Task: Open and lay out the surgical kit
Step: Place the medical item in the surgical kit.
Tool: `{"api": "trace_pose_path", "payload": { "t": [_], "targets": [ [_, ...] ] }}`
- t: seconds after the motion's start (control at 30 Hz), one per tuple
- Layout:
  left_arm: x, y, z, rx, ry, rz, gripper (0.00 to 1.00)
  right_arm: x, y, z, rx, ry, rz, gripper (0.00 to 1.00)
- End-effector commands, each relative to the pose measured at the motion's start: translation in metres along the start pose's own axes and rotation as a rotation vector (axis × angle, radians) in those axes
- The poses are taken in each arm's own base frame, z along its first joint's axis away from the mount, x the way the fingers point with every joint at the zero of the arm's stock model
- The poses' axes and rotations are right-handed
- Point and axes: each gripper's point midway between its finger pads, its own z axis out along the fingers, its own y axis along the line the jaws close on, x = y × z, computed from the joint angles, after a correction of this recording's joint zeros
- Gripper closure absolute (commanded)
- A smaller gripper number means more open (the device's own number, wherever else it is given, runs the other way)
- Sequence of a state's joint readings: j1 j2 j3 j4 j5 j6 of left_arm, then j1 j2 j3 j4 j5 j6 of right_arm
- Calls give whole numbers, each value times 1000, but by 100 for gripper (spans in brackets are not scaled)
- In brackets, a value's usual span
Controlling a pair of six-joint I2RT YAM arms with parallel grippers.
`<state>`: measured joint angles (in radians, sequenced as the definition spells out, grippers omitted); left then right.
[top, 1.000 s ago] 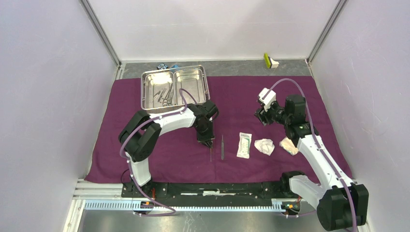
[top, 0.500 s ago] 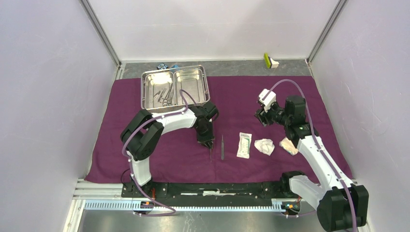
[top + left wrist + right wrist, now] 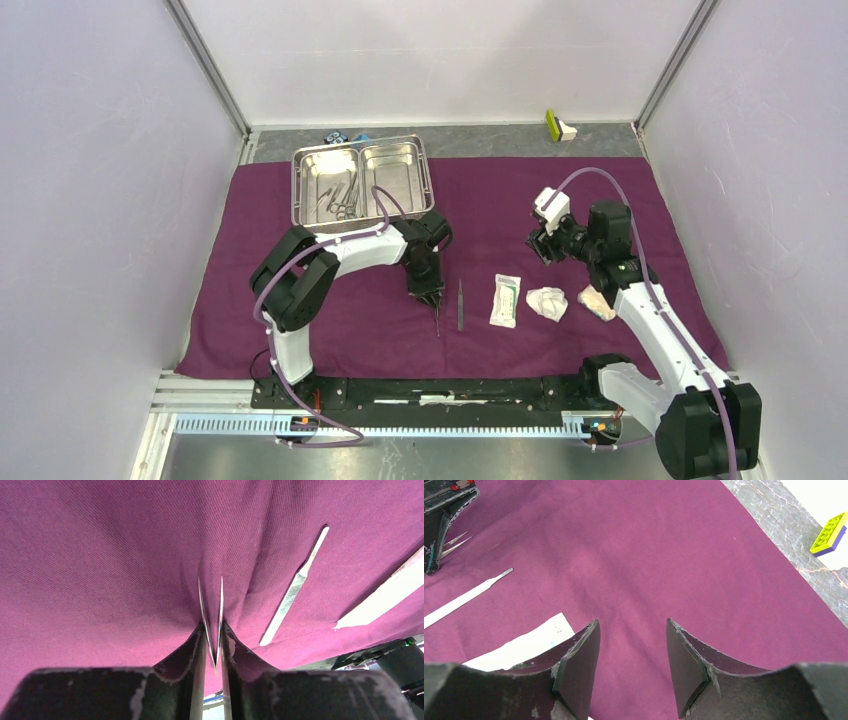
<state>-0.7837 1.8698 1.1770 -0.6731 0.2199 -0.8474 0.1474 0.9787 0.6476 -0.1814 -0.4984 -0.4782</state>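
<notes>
While the cloth [image 3: 230, 300] lies spread flat, we've got a row laid out across the lower middle. The left gripper [image 3: 212, 626] hugs the tweezers [image 3: 220, 605] narrowly on both sides, down on the fabric. Next along come a flat metal tool [image 3: 460, 305], the white packet [image 3: 506, 300] and the gauze wads [image 3: 547, 303]. The right gripper [image 3: 633, 625] hovers half open and empty. Upper left, the tray [image 3: 395, 170] holds more instruments [image 3: 340, 198], and we reckon those are what's left to lay out.

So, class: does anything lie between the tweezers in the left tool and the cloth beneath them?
Nothing visible does. The tweezers, in the left tool, reach down to bare purple cloth; the slim metal instrument lies beside them, apart.
</notes>
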Motion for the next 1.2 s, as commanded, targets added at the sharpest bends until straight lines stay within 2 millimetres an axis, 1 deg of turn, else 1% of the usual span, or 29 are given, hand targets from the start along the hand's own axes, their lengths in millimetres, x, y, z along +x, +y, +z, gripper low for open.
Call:
{"api": "trace_pose_path", "payload": {
  "t": [0.0,0.2,0.5,0.93,1.17],
  "targets": [
    [-4,-3,-3,17,-23,-1,77,-11,-6,-3,21,-41,-36,42],
    [-6,-3,-7,12,-36,28,74,-9,-4,-2,16,-41,-31,42],
    [-9,-2,-11,7,-55,55,74,-9,-3,-4,19,-40,-34,42],
    [-12,-1,-19,-5,-70,78,77,-7,-3,-2,14,-39,-29,42],
    [-15,-4,-27,-3,-88,102,78,-4,-2,-1,11,-33,-26,42]
  ]
}}
